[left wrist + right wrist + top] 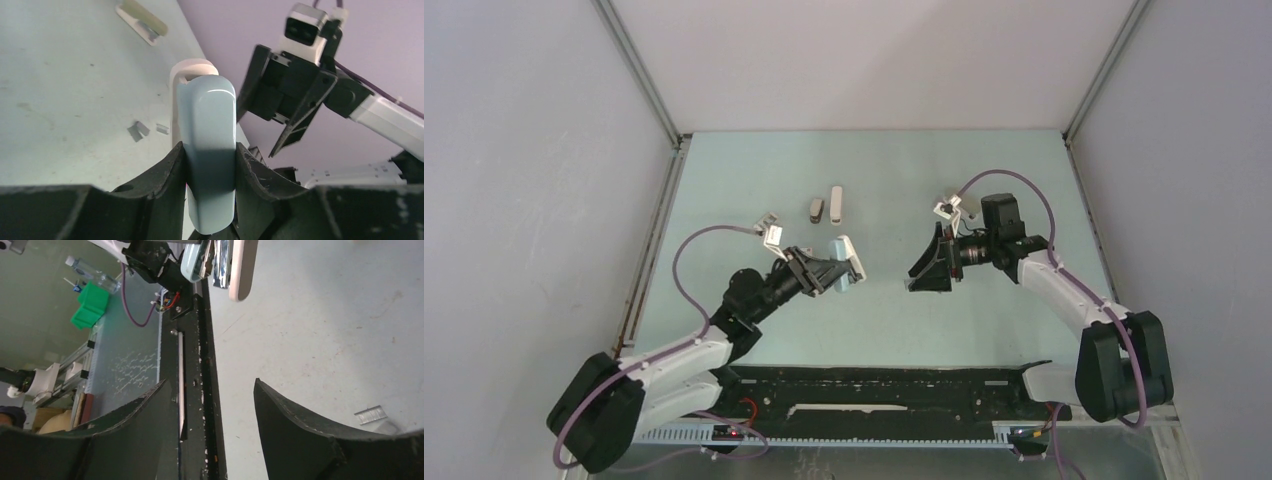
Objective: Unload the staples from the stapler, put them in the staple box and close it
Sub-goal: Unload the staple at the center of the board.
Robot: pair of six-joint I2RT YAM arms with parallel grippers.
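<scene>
partly hidden, blue stapler (206, 120) clamped in left end effector (210, 150)

No writing can be read in any view.
The clear plastic bottle (92, 274), at ten o'clock in the right wrist view, and the small grey-beige stapler (816, 208), near twelve o'clock in the top view, are too small to show print.

Free table (886, 300) centre, stapler (816, 208) beyond
</scene>
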